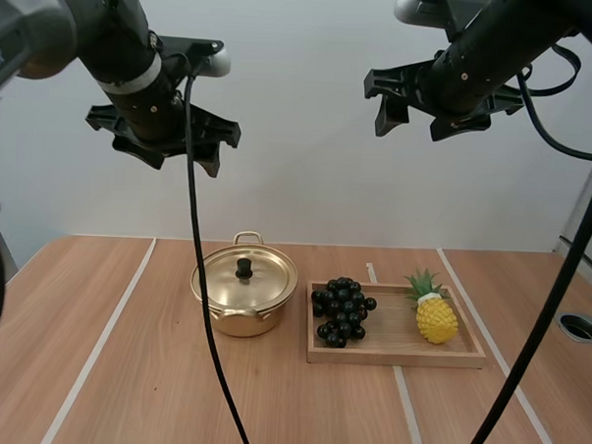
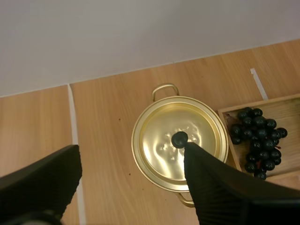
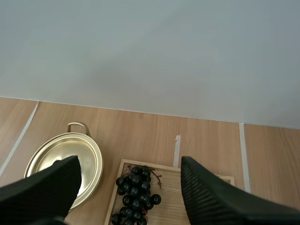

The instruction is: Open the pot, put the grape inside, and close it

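A gold pot (image 1: 244, 294) with two loop handles stands on the table, its lid on and a black knob (image 1: 244, 268) at the middle. A bunch of dark grapes (image 1: 341, 310) lies at the left end of a wooden tray (image 1: 398, 352). My left gripper (image 1: 167, 143) hangs high above the pot, open; in the left wrist view its fingers (image 2: 220, 187) stand wide apart over the pot (image 2: 180, 143). My right gripper (image 1: 434, 100) hangs high over the tray, open, with the grapes (image 3: 136, 194) and the pot (image 3: 65, 161) below it.
A yellow toy pineapple (image 1: 434, 312) lies at the right end of the tray. White tape lines (image 1: 104, 341) run along the wooden table. A round hole (image 1: 579, 327) sits near the table's right edge.
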